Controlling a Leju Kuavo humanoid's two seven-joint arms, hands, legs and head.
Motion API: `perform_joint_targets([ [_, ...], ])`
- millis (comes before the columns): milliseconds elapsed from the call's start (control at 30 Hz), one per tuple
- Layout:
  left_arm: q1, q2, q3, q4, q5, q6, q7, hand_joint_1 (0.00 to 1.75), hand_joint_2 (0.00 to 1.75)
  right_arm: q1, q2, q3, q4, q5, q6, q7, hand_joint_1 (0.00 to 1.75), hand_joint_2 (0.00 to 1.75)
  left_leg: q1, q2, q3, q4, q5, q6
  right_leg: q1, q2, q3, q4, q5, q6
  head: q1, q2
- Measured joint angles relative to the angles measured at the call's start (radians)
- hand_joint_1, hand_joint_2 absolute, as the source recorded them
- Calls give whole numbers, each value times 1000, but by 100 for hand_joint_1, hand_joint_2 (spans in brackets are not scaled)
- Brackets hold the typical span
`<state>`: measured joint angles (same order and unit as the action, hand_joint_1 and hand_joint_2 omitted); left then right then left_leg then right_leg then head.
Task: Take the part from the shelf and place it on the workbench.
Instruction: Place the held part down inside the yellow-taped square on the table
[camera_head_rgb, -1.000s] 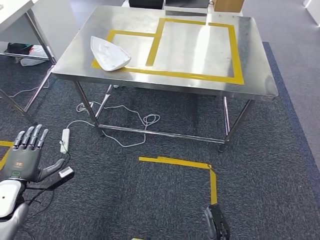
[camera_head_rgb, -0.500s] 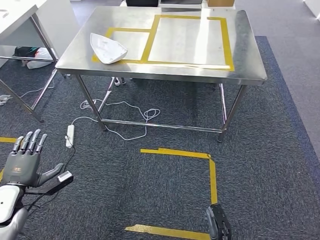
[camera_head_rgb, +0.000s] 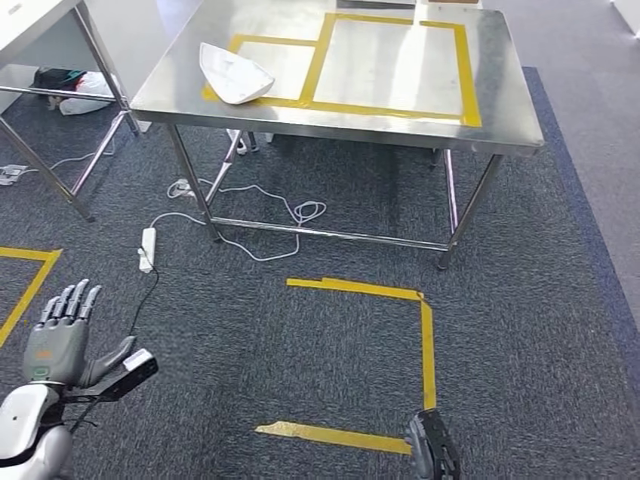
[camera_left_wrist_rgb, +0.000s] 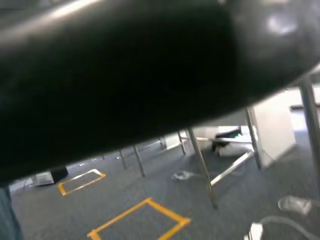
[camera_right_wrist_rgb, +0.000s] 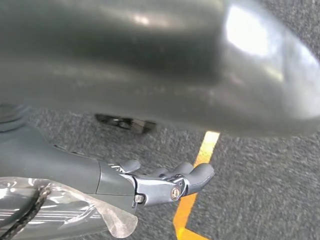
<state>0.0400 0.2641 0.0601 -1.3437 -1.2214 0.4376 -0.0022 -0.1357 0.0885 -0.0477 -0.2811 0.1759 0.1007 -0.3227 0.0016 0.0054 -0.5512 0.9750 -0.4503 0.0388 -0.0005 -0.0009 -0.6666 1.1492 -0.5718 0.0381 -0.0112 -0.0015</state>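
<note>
Head view looks down on a steel desk (camera_head_rgb: 498, 110) standing on dark grey carpet (camera_head_rgb: 302, 380). The white part (camera_head_rgb: 234, 74) lies on the desk's top near the left front corner, resting across the yellow tape outline (camera_head_rgb: 464, 85) that marks two adjoining rectangles on the surface; the part's pointed end faces left. No hand touches it, and both hands hang low and well apart from the desk. Left hand (camera_head_rgb: 64, 335) sits at the lower left of the head view, palm down, fingers straight and spread, thumb out to the side, holding nothing. A small dark camera unit (camera_head_rgb: 124, 372) sticks out beside its wrist. Right hand (camera_head_rgb: 434, 448) shows at the bottom edge of the head view as a dark shape just beside a strip of yellow floor tape (camera_head_rgb: 426, 335); in the right wrist view the right hand (camera_right_wrist_rgb: 166, 182) has its fingers extended and lying close together over carpet and tape, with nothing in them. Under the desk, white cables (camera_head_rgb: 256, 215) loop across the carpet, and a white power strip (camera_head_rgb: 146, 249) lies to the left of the desk legs. A second steel frame table (camera_head_rgb: 45, 30) stands at the far left, with a bundle of dark and white material (camera_head_rgb: 72, 88) on the floor beneath it. More yellow tape (camera_head_rgb: 26, 285) marks the floor at the left edge.
</note>
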Motion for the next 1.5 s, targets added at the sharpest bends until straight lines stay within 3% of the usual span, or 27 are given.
perform_joint_targets([
  [33,6,-9,1,11,5,1,-3,0,0,0,0,0,0,-1,0,0,0,0,0,1,-13,2,9,2,-1,0,-16,64,-33,3,0,0],
  [67,10,-19,4,26,14,-3,-6,0,0,1,0,0,0,-1,-1,0,0,0,0,1,-26,4,17,2,-3,0,-22,107,-46,7,0,0],
  [100,13,-32,10,46,29,-9,-10,0,0,2,0,0,0,-2,-3,0,0,0,0,1,-39,7,25,1,-5,-1,-10,117,-39,10,0,0],
  [133,16,-47,19,73,53,-17,-16,0,0,2,0,0,0,-2,-5,0,0,0,0,1,-50,10,32,-2,-6,-1,20,89,-15,12,0,0],
  [200,29,-81,44,138,113,-26,-42,0,0,2,0,0,0,-4,-10,0,0,0,-1,1,-70,18,44,-9,-9,1,116,-41,29,13,0,0],
  [267,38,-109,70,200,163,-25,-75,0,0,1,0,0,-1,-5,-13,0,0,0,-2,1,-85,26,57,-19,-8,4,189,-154,31,8,0,0],
  [367,40,-138,106,283,200,-23,-101,0,0,3,0,0,-1,-5,-16,0,0,0,-1,-3,-96,26,80,-35,-6,3,193,-184,35,-12,-1,0],
  [400,40,-147,119,311,210,-26,-104,0,0,4,0,0,-1,-5,-18,1,0,0,0,-5,-101,33,68,-40,-7,1,188,-185,45,-22,-1,0],
  [467,39,-167,150,379,227,-32,-116,0,0,5,0,-1,-1,-4,-20,2,0,0,3,-9,-122,100,-12,-49,-10,-4,169,-189,68,-41,-3,0],
  [533,33,-193,188,464,237,-29,-142,0,0,6,0,0,-1,-3,-20,5,0,0,6,-9,-146,227,-114,-56,-7,-4,143,-187,90,-47,-4,0],
  [567,30,-205,208,509,239,-25,-158,0,0,7,0,0,-1,-2,-21,7,0,0,8,-9,-149,280,-136,-58,-6,-5,129,-185,101,-47,-5,0],
  [633,28,-228,243,586,242,-18,-182,0,0,7,0,0,-1,-1,-23,9,0,0,12,-8,-118,303,-109,-61,-5,-6,96,-177,119,-42,-5,0],
  [700,25,-243,268,640,244,-15,-192,0,0,6,0,0,-1,0,-24,9,0,0,15,-8,-27,200,-66,-60,-5,-6,65,-163,134,-35,-5,0],
  [767,16,-254,286,675,245,-13,-196,0,0,4,0,0,-1,0,-25,9,0,0,12,-10,62,66,-76,-52,-3,-9,46,-151,148,-23,-4,0],
  [800,11,-258,293,690,246,-11,-197,0,0,3,0,0,-1,0,-25,9,0,0,9,-10,81,29,-88,-47,-4,-11,41,-150,156,-18,-3,0],
  [867,6,-264,306,717,247,-9,-199,0,0,2,0,0,-1,0,-25,9,0,0,4,-10,76,13,-80,-32,-7,-11,34,-152,173,-6,-3,0],
  [933,5,-268,316,736,247,-8,-199,0,0,9,0,0,-1,0,-25,10,0,0,3,-5,56,10,-56,-14,-11,-7,19,-129,136,3,-2,0],
  [1033,3,-274,323,752,247,-8,-199,0,0,13,0,0,0,0,-25,11,0,0,2,-2,7,9,-16,1,-11,-2,-21,29,-21,9,2,0],
  [1067,2,-275,324,756,247,-8,-199,0,0,13,0,0,0,0,-25,11,0,0,1,-2,-12,10,-1,1,-11,-2,-26,89,-49,9,2,0],
  [1100,1,-276,326,760,247,-8,-199,0,0,12,0,0,0,0,-26,11,0,0,0,-1,-32,11,13,0,-11,-1,-20,129,-49,9,1,0],
  [1167,0,-280,332,772,251,-11,-201,0,0,13,0,0,0,0,-28,11,0,0,0,-1,-70,15,40,-4,-11,-1,37,117,8,7,1,0],
  [1233,-3,-288,345,795,263,-18,-213,0,0,10,1,0,-2,0,-35,11,0,0,-1,-2,-99,21,65,-12,-10,0,160,-20,32,3,1,0],
  [1300,-6,-298,368,830,285,-25,-244,0,0,3,2,0,-4,0,-42,10,0,0,-3,-2,-116,27,87,-23,-8,2,263,-171,-7,-5,0,0],
  [1333,-8,-303,381,849,300,-31,-263,0,0,1,3,0,-5,-1,-45,9,0,0,-4,-1,-121,26,97,-29,-5,2,282,-209,-22,-10,0,0],
  [1400,-8,-314,414,888,332,-45,-298,0,0,7,5,0,-4,-2,-49,9,0,0,-1,-1,-127,25,110,-41,-4,-1,271,-219,-21,-27,0,0],
  [1433,-5,-320,433,906,347,-53,-310,0,0,13,7,0,-4,-2,-50,9,0,0,1,-2,-131,34,92,-47,-5,-3,264,-217,-13,-36,-1,0],
  [1500,1,-332,465,940,367,-69,-325,0,0,21,11,0,-3,-3,-52,8,0,0,5,-3,-148,111,0,-56,-6,-7,247,-217,5,-48,-2,0],
])
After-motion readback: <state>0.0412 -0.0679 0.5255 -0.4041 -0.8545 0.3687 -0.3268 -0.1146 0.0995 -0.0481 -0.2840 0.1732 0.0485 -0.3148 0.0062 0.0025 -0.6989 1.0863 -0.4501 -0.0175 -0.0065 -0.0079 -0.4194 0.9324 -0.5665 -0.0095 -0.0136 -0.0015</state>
